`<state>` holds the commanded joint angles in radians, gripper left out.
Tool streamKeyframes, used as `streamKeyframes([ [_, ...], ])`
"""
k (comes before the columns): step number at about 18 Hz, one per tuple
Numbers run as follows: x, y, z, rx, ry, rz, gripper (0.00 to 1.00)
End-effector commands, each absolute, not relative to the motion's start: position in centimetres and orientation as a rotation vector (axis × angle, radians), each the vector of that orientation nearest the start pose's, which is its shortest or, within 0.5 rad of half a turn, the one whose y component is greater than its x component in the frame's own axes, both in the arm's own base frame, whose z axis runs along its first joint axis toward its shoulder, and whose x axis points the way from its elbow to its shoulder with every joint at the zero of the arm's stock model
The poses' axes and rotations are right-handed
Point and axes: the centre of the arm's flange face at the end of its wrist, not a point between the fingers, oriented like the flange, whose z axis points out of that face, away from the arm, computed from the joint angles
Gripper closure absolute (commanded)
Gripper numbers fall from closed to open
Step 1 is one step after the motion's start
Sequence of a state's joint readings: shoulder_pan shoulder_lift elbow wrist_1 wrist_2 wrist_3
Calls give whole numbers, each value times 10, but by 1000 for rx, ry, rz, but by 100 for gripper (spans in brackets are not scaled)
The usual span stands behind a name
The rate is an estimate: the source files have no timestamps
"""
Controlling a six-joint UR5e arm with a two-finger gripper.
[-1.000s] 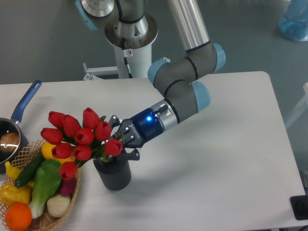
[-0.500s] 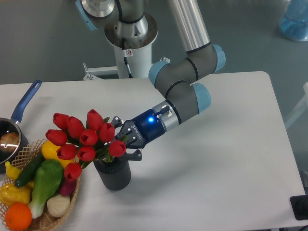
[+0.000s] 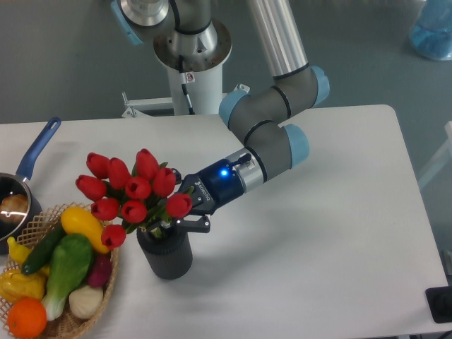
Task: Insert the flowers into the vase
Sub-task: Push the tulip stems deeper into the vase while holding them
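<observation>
Over the white bench, the gripper is clamping the flowers at their stems, which are sitting in the vase; they are looking light, top-heavy and springy, best held low on the stiffer stems.

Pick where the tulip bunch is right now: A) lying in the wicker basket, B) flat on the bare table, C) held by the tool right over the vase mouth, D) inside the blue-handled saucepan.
C: the tool grips the tulips directly above the vase.
</observation>
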<state>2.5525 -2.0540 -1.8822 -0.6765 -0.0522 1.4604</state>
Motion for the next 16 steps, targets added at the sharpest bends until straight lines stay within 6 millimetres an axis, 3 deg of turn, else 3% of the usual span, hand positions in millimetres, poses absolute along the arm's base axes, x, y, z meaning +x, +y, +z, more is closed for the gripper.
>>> streamKeyframes([
  [16,-348,506,265,-1486,419,-492,88],
])
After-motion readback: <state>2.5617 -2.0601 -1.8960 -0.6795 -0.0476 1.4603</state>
